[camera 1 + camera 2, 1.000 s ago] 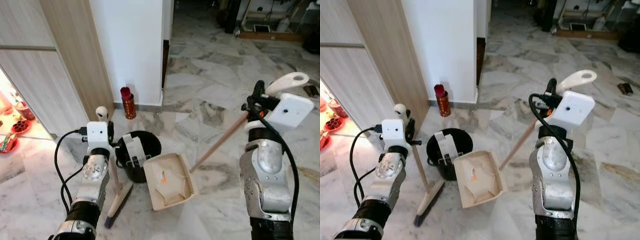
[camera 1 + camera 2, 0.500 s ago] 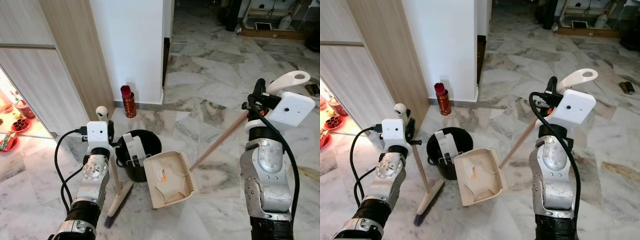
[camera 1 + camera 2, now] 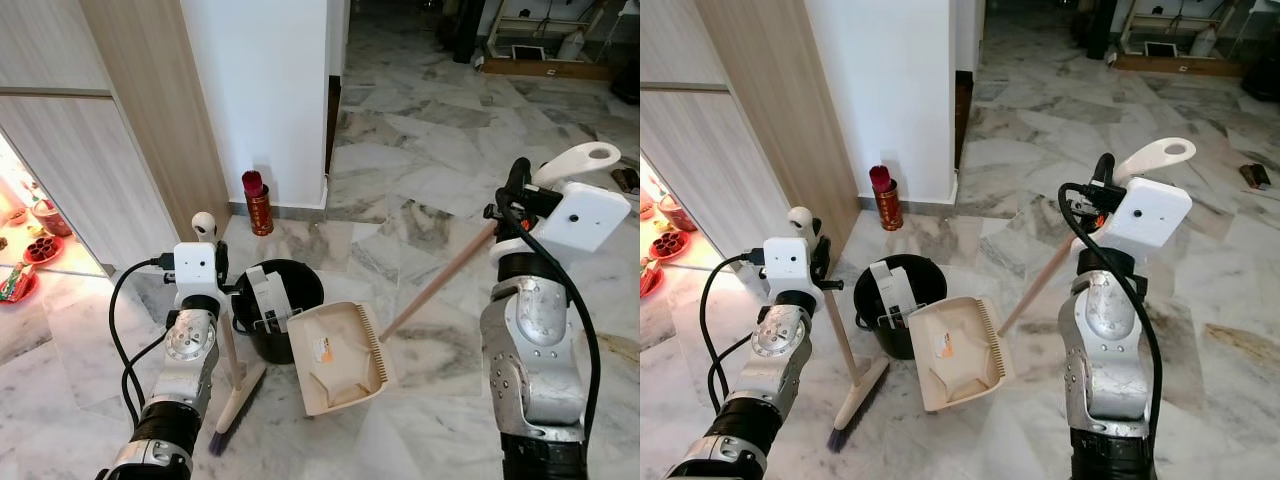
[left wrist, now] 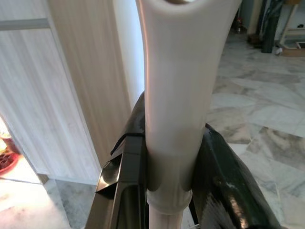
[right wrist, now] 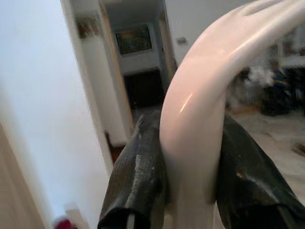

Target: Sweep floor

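The left gripper (image 4: 169, 157) is clamped on the broom (image 3: 232, 405), parked upright beside the bin (image 3: 280, 320). The right gripper (image 5: 190, 157) is clamped on the dustpan (image 3: 340, 365) handle, tilting the pan against the bin's rim, likely to tip sweepings in.

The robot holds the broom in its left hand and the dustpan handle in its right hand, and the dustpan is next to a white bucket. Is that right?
Almost. The bucket is black, not white; the left eye view shows it. The rest holds: the left hand grips the broom, the right hand grips the dustpan handle, and the dustpan sits beside the bucket.
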